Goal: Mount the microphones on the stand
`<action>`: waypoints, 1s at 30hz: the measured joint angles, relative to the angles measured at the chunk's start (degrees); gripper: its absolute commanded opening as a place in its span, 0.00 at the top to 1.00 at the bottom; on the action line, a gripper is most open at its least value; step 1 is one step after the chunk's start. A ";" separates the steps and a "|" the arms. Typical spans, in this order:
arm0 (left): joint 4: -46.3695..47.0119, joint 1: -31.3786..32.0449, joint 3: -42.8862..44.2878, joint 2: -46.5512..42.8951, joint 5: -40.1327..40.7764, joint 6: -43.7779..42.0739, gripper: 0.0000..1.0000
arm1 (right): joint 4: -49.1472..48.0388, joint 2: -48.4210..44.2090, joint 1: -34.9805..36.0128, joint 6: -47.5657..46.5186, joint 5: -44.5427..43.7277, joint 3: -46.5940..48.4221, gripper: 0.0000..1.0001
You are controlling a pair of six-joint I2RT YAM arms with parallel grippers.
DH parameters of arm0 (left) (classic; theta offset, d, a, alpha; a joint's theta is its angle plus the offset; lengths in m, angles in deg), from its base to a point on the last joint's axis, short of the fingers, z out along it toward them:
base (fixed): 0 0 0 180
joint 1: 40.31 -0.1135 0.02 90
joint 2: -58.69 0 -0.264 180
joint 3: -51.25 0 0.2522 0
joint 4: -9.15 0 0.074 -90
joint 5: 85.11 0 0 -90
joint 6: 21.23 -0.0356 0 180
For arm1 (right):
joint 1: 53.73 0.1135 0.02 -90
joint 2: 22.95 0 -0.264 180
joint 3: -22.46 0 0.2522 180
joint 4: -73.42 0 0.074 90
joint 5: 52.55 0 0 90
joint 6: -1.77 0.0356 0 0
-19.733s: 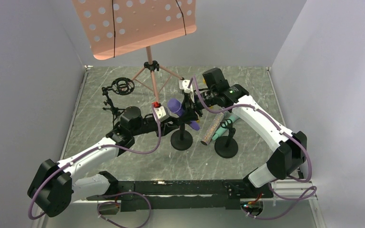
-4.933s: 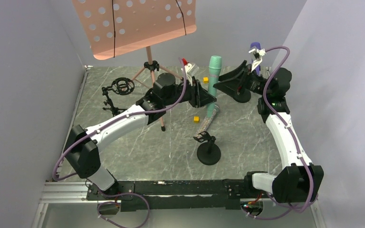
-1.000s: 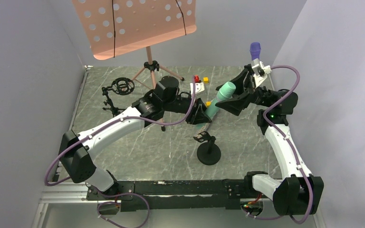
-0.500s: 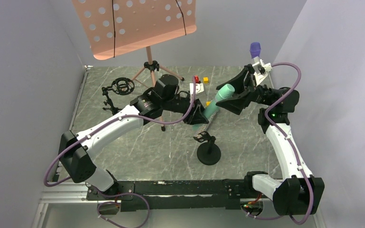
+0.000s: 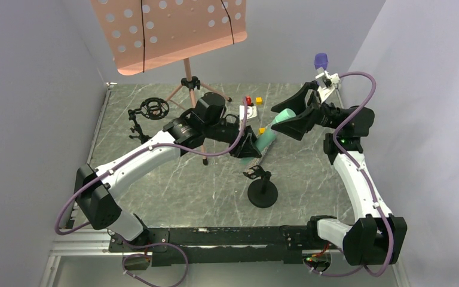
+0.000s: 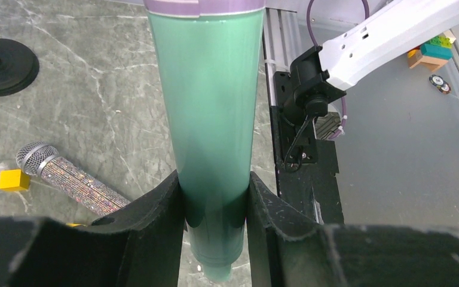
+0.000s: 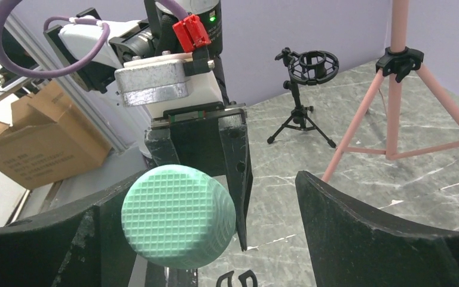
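Handover step, I reckon: my left gripper (image 6: 215, 185) pinches the mint-teal microphone (image 6: 209, 101) by its handle, while the right gripper (image 7: 221, 191) gapes around its head (holding nothing), so next I'd close right, then release left.

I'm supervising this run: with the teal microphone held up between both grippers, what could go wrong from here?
The left gripper clamps the mint-teal microphone only near its tail, so it might pivot or slip. The right gripper stands open around its head, off-centre; closing could knock it askew.

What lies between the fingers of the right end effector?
The green microphone, its head nearer one finger; the right wrist view shows it.
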State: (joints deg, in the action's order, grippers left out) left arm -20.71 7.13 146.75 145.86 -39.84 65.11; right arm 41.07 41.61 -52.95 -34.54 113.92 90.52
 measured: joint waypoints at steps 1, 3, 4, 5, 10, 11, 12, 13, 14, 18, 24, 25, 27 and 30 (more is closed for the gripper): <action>-0.24 0.00 0.04 0.09 -0.11 -0.04 0.90 | -0.85 0.33 0.00 0.87 0.00 0.13 0.11; -0.92 0.00 0.17 0.24 -0.33 -0.15 0.90 | -2.27 0.79 0.00 2.54 0.00 0.20 0.17; -1.07 0.00 0.33 0.42 -0.48 -0.17 0.90 | -2.62 0.90 0.00 2.99 0.00 0.20 0.22; -1.20 0.00 0.50 0.61 -0.52 -0.20 0.89 | -2.99 1.01 0.02 3.37 0.00 0.20 0.25; -1.75 -0.20 0.81 0.96 -0.35 -0.15 0.88 | -2.40 1.03 0.90 2.91 0.33 0.46 0.51; -2.01 -0.28 0.81 0.96 -0.20 -0.09 0.88 | -1.75 1.03 1.20 2.47 0.57 0.72 0.66; -2.12 -0.35 0.81 0.96 -0.15 -0.07 0.87 | -1.25 1.01 1.38 1.84 0.66 0.92 0.76; -2.32 -0.46 0.81 0.96 -0.11 0.02 0.85 | -0.68 1.01 1.70 1.27 0.79 1.20 0.82; -2.43 -0.48 0.81 0.96 -0.28 0.17 0.82 | -0.42 1.01 1.75 0.59 0.81 1.36 0.86; -1.99 -0.50 0.76 0.94 0.28 0.31 0.64 | 0.96 1.03 1.79 0.07 1.36 1.97 0.90; 1.66 -0.90 -2.12 -0.83 0.37 1.79 0.49 | 2.03 1.03 2.01 -0.28 1.68 2.71 0.87; 2.21 -1.03 -2.60 -1.18 0.35 1.97 0.44 | 2.16 1.03 2.01 -0.24 1.75 2.80 0.87; 2.91 -1.29 -3.02 -1.64 0.11 2.27 0.29 | 2.32 1.03 1.99 -0.15 1.79 2.89 0.88; 4.44 -1.68 -3.48 -2.19 -0.15 3.28 0.14 | 2.32 1.05 1.90 -0.04 1.77 2.89 0.88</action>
State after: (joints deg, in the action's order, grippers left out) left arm -16.27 5.45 143.27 143.68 -39.99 68.39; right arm 43.39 42.66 -51.05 -34.59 115.69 93.41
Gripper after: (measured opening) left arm 0.736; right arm 0.499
